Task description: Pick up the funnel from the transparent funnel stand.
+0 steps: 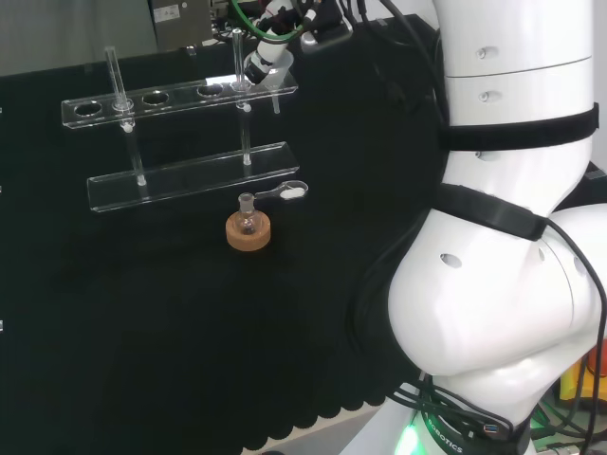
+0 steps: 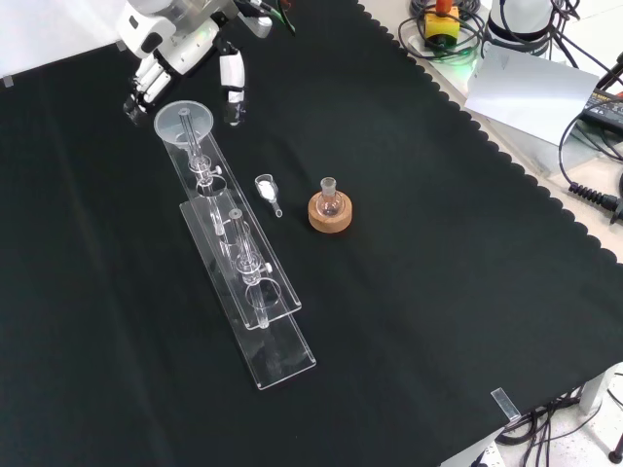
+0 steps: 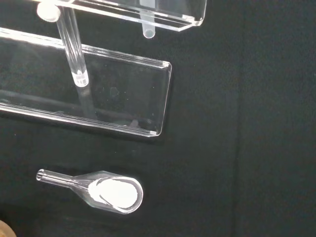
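Observation:
A clear funnel sits in the end hole of the transparent stand, its stem hanging through the top rack. In the wrist view the stem's tip shows below the rack's edge, above the stand's base plate. The black and white hand hovers just beyond that end of the stand. Its fingers and thumb point down on either side of the funnel's rim, spread and apart from it. In the head view the hand is above the rack's right end.
A small round flask on a cork ring stands beside the stand, also seen in the head view. A glass scoop with white powder lies between flask and base plate. Two upright posts rise from the stand.

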`<state>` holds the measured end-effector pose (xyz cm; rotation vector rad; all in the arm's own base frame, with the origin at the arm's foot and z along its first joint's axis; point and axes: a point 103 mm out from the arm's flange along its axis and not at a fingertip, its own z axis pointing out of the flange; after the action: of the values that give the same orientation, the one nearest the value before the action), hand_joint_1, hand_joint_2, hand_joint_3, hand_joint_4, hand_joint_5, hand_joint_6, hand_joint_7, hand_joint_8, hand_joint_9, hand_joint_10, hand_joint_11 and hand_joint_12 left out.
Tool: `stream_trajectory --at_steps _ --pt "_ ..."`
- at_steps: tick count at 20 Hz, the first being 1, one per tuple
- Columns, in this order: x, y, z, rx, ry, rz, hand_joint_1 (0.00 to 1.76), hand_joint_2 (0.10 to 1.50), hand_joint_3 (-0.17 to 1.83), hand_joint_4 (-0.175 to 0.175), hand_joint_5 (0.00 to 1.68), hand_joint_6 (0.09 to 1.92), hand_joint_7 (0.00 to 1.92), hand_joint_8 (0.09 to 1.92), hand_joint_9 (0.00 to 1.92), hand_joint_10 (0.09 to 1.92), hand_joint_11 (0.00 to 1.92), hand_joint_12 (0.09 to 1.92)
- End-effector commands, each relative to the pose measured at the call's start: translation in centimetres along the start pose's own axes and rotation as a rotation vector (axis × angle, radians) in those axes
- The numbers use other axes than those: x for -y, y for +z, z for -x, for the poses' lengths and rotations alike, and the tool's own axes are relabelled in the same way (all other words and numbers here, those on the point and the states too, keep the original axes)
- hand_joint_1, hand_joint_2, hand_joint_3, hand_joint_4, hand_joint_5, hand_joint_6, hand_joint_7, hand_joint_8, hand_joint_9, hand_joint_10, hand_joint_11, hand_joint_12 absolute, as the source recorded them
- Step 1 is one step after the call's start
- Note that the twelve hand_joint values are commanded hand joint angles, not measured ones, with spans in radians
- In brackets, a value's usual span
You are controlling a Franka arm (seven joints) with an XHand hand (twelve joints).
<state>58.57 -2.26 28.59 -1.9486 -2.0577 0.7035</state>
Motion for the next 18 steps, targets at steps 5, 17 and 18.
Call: stream_trajectory --at_steps 5,17,18 --pt "-0.46 0.22 -0.52 0.047 -0.004 -0.006 0.45 0.75 0.08 -0.026 0.00 0.09 0.00 0.13 0.08 0.91 0.43 1.41" --pt "-0.95 -0.14 -0.66 0.123 0.015 -0.005 0.57 0.76 0.07 -0.034 0.00 0.09 0.00 0.20 0.12 0.89 0.40 1.42" --pt "-1.01 -0.16 -0.69 0.131 0.015 -0.007 0.59 0.76 0.07 -0.036 0.00 0.09 0.00 0.24 0.14 0.88 0.40 1.43"
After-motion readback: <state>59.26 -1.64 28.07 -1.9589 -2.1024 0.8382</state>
